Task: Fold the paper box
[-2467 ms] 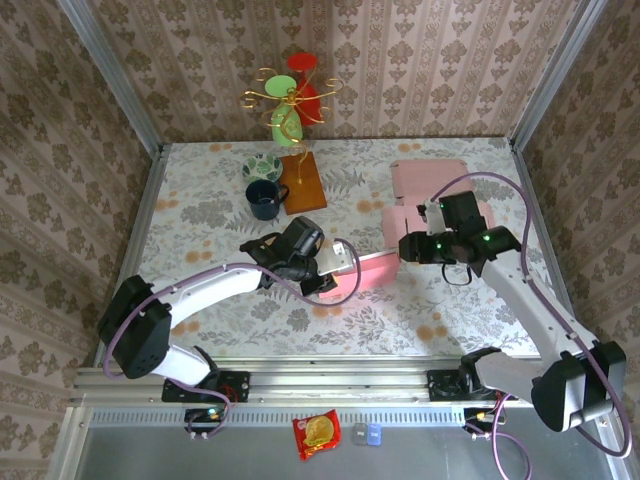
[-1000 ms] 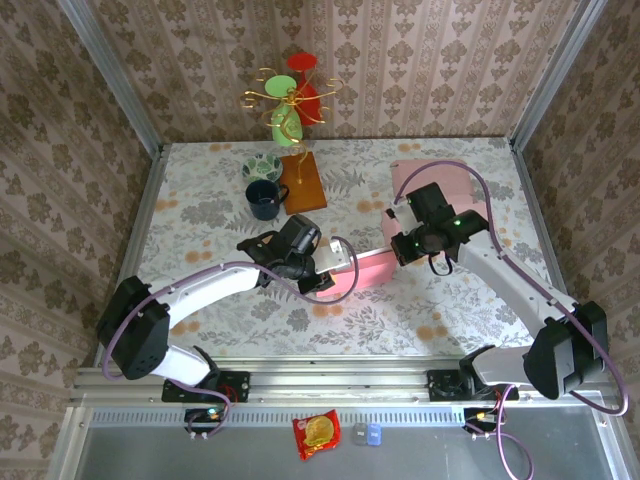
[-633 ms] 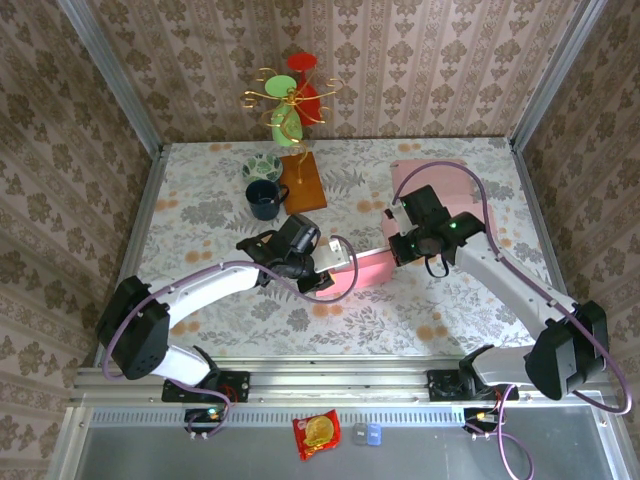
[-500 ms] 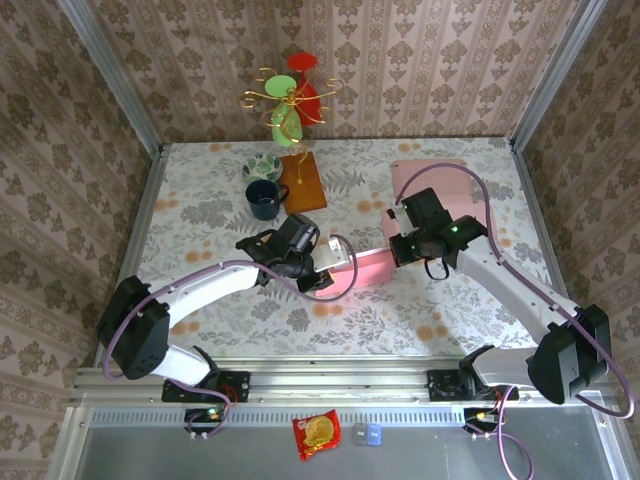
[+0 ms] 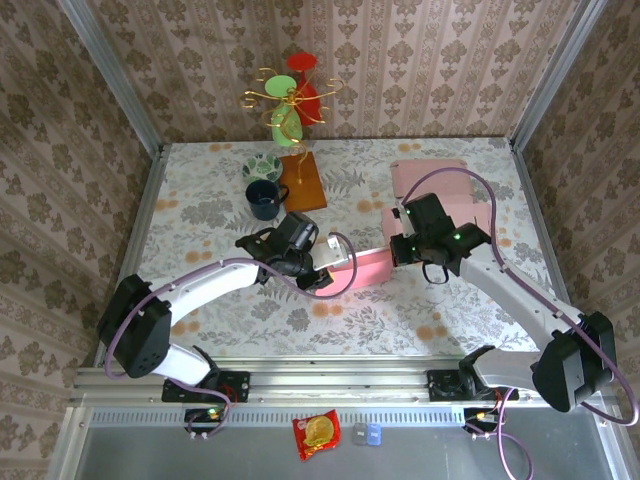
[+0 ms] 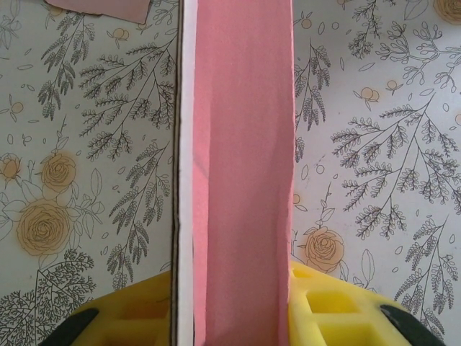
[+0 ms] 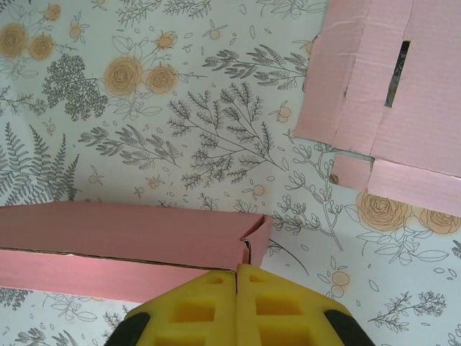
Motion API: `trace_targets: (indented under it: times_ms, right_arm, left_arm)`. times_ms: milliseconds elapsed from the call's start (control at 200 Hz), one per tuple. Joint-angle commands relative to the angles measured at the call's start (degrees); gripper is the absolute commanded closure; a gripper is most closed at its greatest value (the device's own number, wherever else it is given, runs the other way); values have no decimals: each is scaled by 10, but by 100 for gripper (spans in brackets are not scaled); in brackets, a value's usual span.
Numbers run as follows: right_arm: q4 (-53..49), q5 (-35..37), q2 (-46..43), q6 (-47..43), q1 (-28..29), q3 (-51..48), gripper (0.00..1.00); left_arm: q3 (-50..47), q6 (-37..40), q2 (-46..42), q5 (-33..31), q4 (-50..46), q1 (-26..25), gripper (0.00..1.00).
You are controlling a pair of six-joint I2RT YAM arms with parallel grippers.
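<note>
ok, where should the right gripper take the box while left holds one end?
Likely the free end of the box, approached end-on. It's a long flat sleeve, so pinch across its thin side, as the left gripper does at the other end. The right gripper is already shut on that end.

No readable text, label or number showing anywhere. Red snack packet (image 5: 316,434) lying beyond near edge of desk (image 5: 400,312), carrying printed design, lettering too small for reading.

Matt pink paper box (image 6: 238,180) of ridged card lies on a smooth, floral-printed table cover (image 6: 374,144)
</note>
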Motion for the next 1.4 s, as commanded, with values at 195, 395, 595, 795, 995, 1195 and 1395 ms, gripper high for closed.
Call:
trace_targets:
  times_ms: [195, 395, 595, 795, 995, 1195, 1395]
  right_arm:
    - [36, 44, -38, 16, 20, -65, 100]
    - [77, 87, -59, 26, 42, -100, 100]
    - [76, 114, -56, 39, 54, -88, 100]
    - [73, 128, -46, 54, 66, -81, 100]
    - [70, 153, -37, 71, 86, -73, 100]
    - [65, 170, -33, 86, 99, -71, 100]
    - [56, 180, -26, 98, 104, -61, 100]
  left_arm:
    - [20, -22, 8, 4, -12, 17, 79]
    - [18, -32, 7, 6, -9, 22, 74]
    - [6, -56, -16, 0, 1, 28, 61]
    - [-23, -96, -56, 4, 22, 40, 56]
    - [-40, -129, -85, 0, 29, 48, 52]
    - [-51, -194, -127, 2, 36, 84, 51]
    - [-21, -299, -146, 28, -43, 140, 64]
